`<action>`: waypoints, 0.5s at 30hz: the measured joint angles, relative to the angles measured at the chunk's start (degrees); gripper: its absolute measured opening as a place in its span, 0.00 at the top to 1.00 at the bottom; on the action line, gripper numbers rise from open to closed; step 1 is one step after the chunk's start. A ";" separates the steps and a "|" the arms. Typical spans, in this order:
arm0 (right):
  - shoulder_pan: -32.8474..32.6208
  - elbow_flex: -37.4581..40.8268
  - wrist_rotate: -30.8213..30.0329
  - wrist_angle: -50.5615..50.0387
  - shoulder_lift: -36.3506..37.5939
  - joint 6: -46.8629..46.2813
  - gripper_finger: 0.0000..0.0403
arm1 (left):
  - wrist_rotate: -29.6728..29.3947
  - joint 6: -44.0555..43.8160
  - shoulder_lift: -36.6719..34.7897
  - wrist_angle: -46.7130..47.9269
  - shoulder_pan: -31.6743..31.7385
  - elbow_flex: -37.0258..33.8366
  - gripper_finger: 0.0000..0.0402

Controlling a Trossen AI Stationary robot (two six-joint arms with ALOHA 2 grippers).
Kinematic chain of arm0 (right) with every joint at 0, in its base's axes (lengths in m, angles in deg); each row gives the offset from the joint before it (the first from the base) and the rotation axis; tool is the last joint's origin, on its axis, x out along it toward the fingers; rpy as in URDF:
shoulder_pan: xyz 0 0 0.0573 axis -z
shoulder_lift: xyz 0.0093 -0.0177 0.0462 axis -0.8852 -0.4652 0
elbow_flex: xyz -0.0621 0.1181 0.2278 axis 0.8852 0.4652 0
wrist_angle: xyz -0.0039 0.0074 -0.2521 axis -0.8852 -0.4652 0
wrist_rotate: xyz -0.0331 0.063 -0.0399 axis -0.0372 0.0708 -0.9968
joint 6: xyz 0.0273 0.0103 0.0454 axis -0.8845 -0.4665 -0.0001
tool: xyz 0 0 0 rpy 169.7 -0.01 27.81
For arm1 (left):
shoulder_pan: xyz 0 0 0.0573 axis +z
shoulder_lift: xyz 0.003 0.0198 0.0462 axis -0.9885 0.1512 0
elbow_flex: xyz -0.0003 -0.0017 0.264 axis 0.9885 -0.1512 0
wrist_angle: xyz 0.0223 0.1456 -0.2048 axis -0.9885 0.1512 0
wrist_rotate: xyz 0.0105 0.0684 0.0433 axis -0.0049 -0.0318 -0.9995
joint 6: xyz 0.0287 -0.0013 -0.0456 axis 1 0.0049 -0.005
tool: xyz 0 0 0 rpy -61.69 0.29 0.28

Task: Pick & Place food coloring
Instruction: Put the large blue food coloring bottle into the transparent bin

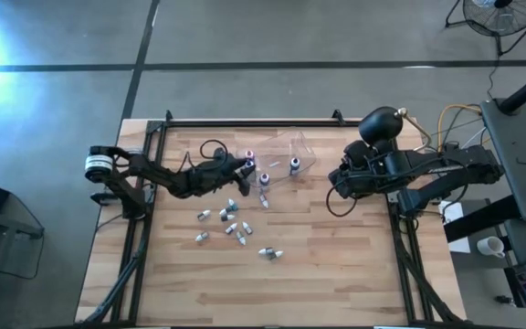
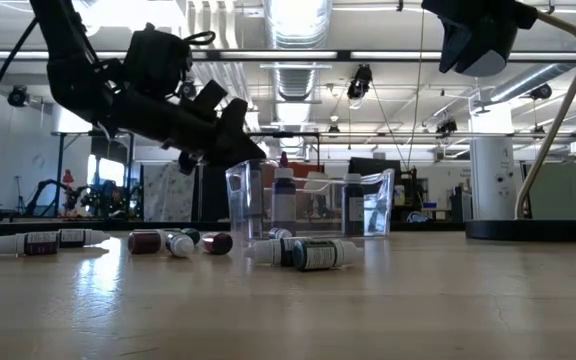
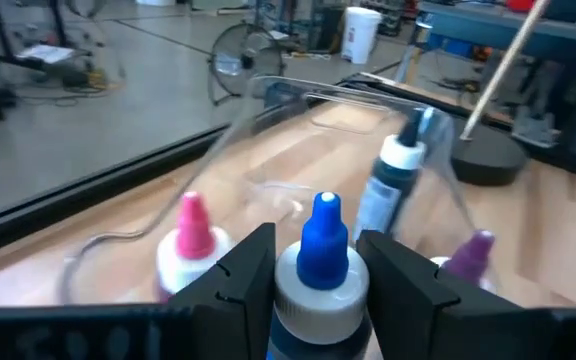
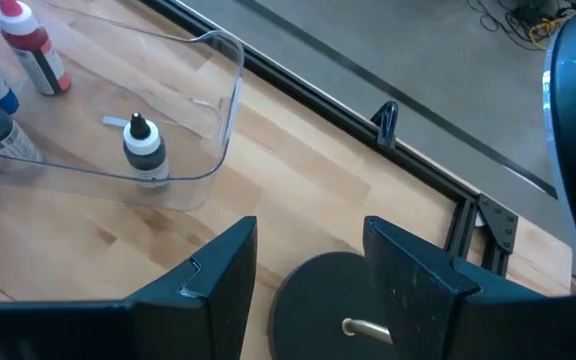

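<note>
Several tiny food coloring bottles (image 1: 231,219) lie on their sides on the wooden table (image 1: 336,265), left of centre; the low view shows them in a row (image 2: 168,242). A clear plastic tub (image 1: 286,151) stands at the far middle with a few bottles upright in and beside it (image 4: 140,150). My left gripper (image 1: 247,167) is at the tub's left edge, shut on a blue-capped bottle (image 3: 323,250). A pink-capped bottle (image 3: 193,235) and a purple-capped one (image 3: 468,255) stand either side of it. My right gripper (image 4: 308,250) hangs open above the table's right part. My left gripper pinches the blue-capped bottle at its white shoulder (image 3: 318,295), just below the cap, one finger (image 3: 238,285) on each side. The fingers come nearly level from the table's left. The bottle stands upright with its cap up; part of its body shows between my fingers.
A black round lamp base (image 4: 338,300) with its stem lies under my right gripper at the table's right edge. A black metal frame (image 1: 245,123) runs along the far and side edges. The near half of the table has free room.
</note>
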 joint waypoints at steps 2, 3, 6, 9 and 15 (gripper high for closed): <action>-0.01 0.00 0.00 0.06 0.00 -0.24 0.56 | 1.79 -0.54 0.08 0.23 -0.15 0.12 0.71; -0.01 0.00 0.00 0.09 0.00 -0.44 0.56 | 1.96 -0.79 0.08 0.44 -0.35 0.10 0.71; -0.01 0.00 0.00 0.09 0.00 -0.90 0.56 | 1.97 -0.83 0.06 0.97 -0.75 -0.06 0.71; -0.03 0.00 -0.02 0.16 0.00 -0.96 0.56 | 1.96 -0.22 0.04 2.01 -1.01 -0.04 0.71; -0.03 0.00 -0.02 0.33 0.00 -1.89 0.56 | 2.26 0.02 0.02 3.17 -1.03 -0.04 0.71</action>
